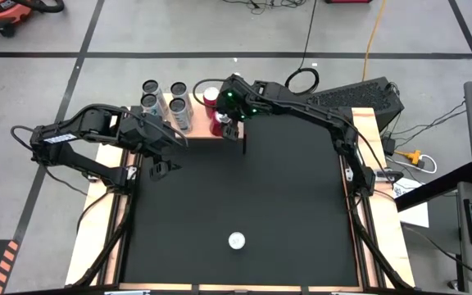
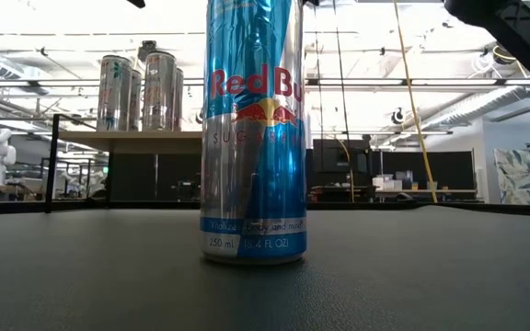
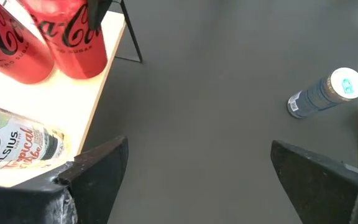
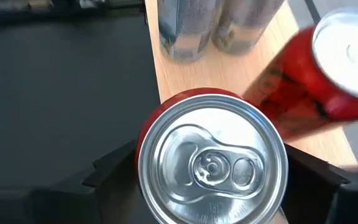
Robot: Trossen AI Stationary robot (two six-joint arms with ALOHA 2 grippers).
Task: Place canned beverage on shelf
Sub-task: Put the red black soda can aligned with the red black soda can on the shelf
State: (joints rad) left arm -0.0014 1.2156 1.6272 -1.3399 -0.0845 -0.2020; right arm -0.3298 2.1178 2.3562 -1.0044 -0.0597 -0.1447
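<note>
The shelf, a light wooden top on thin dark legs, stands at the table's far edge with several silver cans and a red can on it. My right gripper is over the shelf's right end, shut on a second red can. My left gripper is open and empty just near of the shelf, above the mat; its fingers frame bare mat. A blue Red Bull can stands upright on its base near the table's front edge; it also shows in the low view. My right gripper pinches the red can's upper wall between its two fingers, one on each side just below the silver lid. The fingers come from above, pointing down. The can stands upright at the shelf's right end; whether its base rests on the wood I cannot tell.
A Celsius can stands at the shelf's near edge close to my left gripper. The wood shelf top shows between the cans. The black mat between the shelf and the Red Bull can is bare. Cables and a black box lie beyond the far right corner.
</note>
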